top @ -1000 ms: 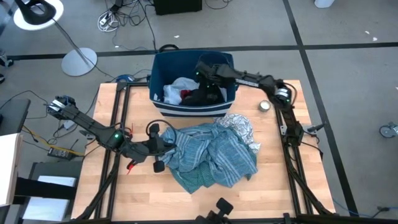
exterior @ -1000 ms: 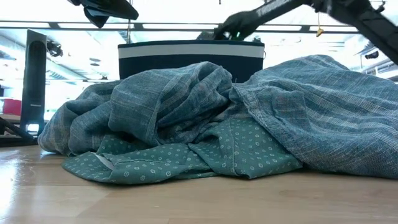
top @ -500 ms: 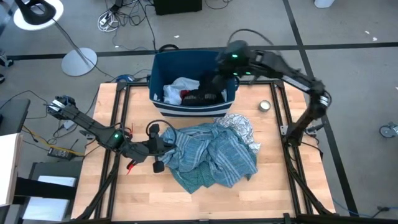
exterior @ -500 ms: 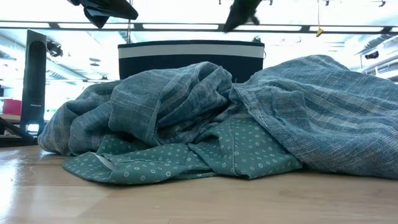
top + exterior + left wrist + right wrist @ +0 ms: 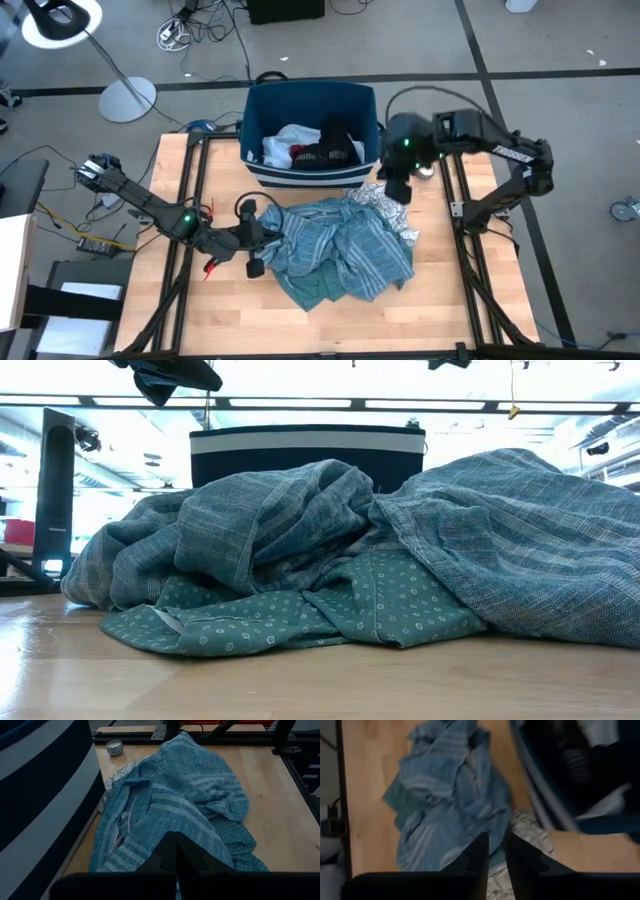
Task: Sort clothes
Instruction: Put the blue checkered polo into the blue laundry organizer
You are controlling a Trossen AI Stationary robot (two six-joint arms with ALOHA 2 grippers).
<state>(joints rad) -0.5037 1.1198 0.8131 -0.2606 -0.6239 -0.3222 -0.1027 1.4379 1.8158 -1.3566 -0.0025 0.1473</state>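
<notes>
With its fingers slightly parted and empty, the right gripper (image 5: 397, 186) hangs over the white-and-grey patterned cloth (image 5: 388, 207) beside the bin (image 5: 310, 95), risking snagging the overlapping teal striped cloth (image 5: 335, 245) the closed left gripper (image 5: 258, 232) hovers over.

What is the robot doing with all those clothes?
It's sorting clothes into the bin. A black piece, a white one and a bit of red already lie inside. The right pincer hangs empty, fingers a little apart, over the patterned cloth beside the bin. The left pincer, shut, hangs above the edge of the blue pile on the table.
</notes>
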